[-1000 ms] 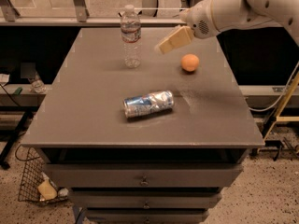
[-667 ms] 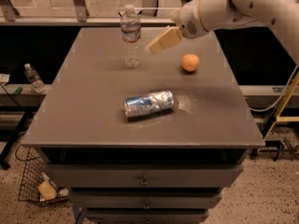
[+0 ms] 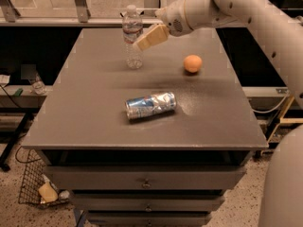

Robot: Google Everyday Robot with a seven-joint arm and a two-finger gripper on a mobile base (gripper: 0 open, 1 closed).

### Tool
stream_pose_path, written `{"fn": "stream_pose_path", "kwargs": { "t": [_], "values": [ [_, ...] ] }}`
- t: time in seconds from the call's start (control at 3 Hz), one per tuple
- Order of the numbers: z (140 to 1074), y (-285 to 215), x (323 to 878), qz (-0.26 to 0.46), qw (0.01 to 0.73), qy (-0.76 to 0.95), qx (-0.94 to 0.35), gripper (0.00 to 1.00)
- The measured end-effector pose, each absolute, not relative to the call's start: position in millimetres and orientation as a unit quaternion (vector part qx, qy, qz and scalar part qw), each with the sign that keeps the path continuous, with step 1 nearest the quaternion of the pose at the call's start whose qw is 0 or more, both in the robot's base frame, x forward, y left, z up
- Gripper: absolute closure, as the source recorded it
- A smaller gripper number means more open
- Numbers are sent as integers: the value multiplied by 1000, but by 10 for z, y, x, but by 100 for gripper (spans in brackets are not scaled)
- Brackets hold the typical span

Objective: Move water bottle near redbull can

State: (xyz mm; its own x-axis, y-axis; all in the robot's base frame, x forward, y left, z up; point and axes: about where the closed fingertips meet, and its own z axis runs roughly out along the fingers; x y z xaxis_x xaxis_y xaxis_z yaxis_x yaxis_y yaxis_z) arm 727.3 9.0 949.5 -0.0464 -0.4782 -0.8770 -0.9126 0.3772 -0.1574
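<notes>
The water bottle (image 3: 132, 36), clear with a white cap and a label band, stands upright at the back left of the grey table (image 3: 85, 103). The redbull can (image 3: 150, 105), blue and silver, lies on its side near the table's middle front. My gripper (image 3: 147, 38) comes in from the right on a white arm; its tan fingers (image 3: 152, 36) point left and reach right up to the bottle's right side at label height.
An orange fruit (image 3: 192, 63) sits at the back right of the table. Drawers are below the tabletop. A wire basket (image 3: 40, 188) sits on the floor at lower left. A small dim bottle (image 3: 38, 85) stands beyond the table's left edge.
My gripper has moved left across the back of the table, from near the orange to right beside the water bottle. Bottle, can and orange have not moved.
</notes>
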Motion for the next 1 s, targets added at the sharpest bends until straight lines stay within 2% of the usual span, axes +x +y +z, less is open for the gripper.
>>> {"fn": "stream_pose_path", "kwargs": {
  "t": [1.0],
  "values": [
    [9592, 418, 7430, 263, 481, 669, -501, 0]
  ]
}}
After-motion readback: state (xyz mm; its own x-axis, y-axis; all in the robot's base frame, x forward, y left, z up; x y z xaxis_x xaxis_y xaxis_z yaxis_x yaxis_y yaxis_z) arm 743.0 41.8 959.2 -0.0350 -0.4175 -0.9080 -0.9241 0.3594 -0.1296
